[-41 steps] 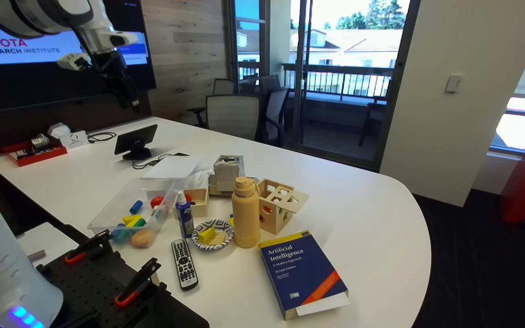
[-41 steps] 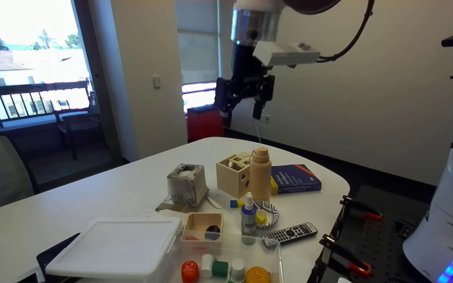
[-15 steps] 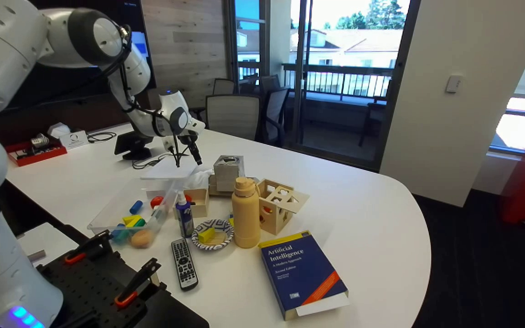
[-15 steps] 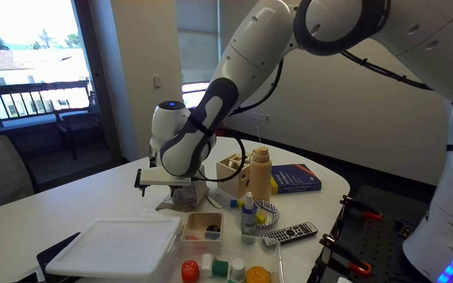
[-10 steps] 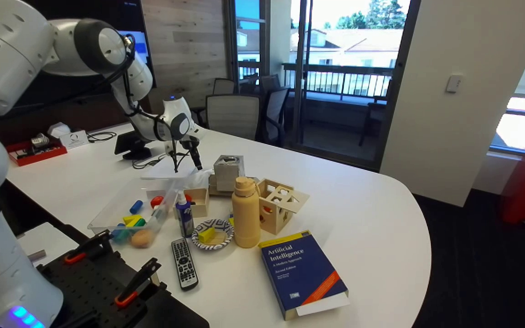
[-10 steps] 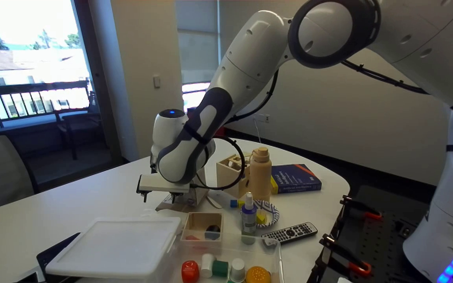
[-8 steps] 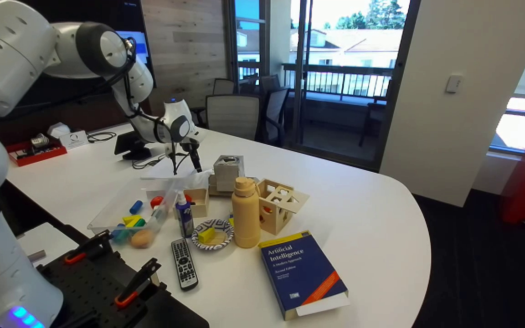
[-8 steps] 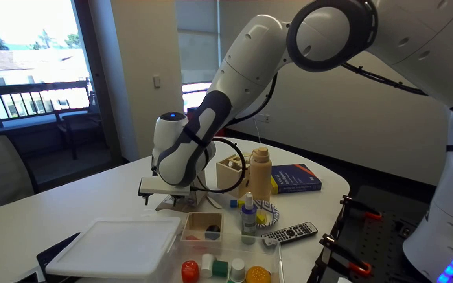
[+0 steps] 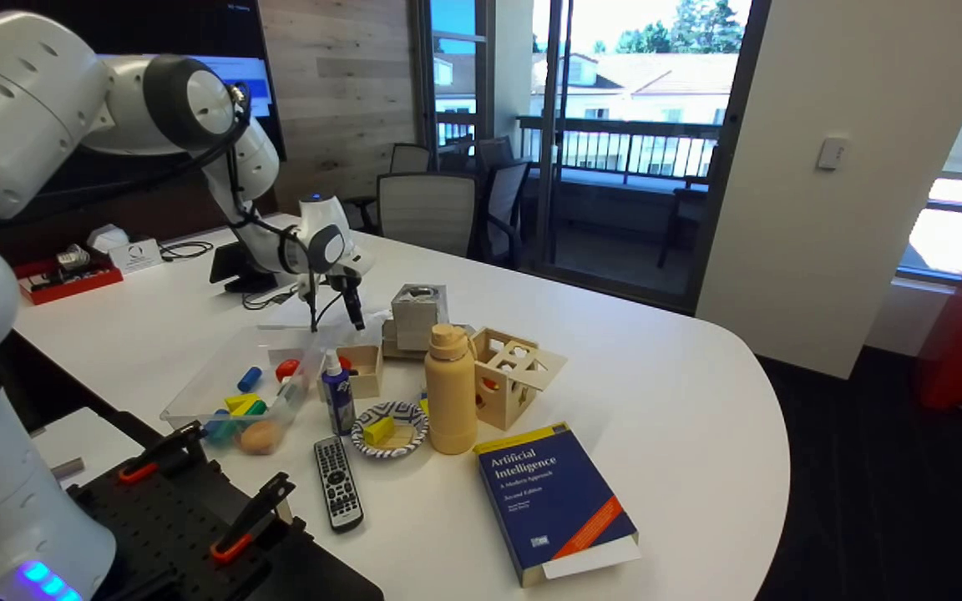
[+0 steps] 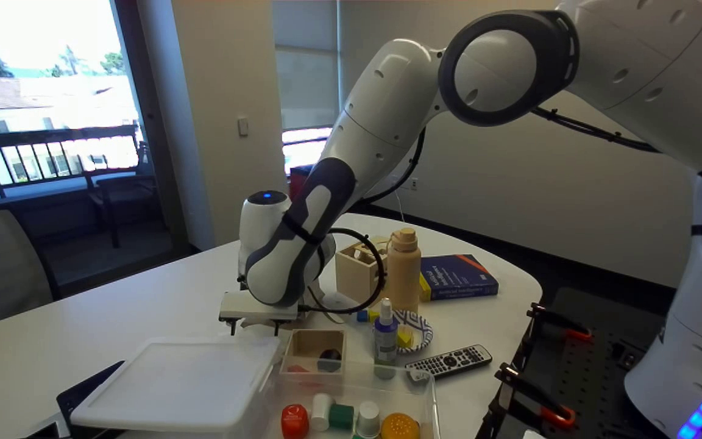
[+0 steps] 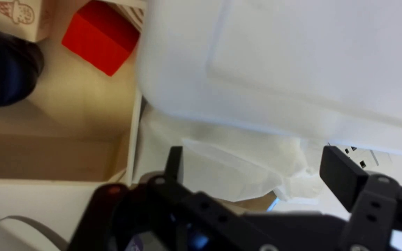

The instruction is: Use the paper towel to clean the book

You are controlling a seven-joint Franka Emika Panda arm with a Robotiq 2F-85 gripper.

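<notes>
Gaping and holding nothing, the gripper [image 11: 255, 166] hangs over the paper towel [image 11: 222, 176], lower middle of the wrist view. Grasping and wiping seem still to do: the book [image 9: 552, 497], low, right of centre in an exterior view, lies well apart. Since half a second ago, the gripper has come lower.

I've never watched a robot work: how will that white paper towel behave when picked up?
The paper towel is probably floppy: it lies in loose creases. Its thin-looking edge suggests it's light. It might catch on the white lid, which partly hides it in the wrist view.
</notes>
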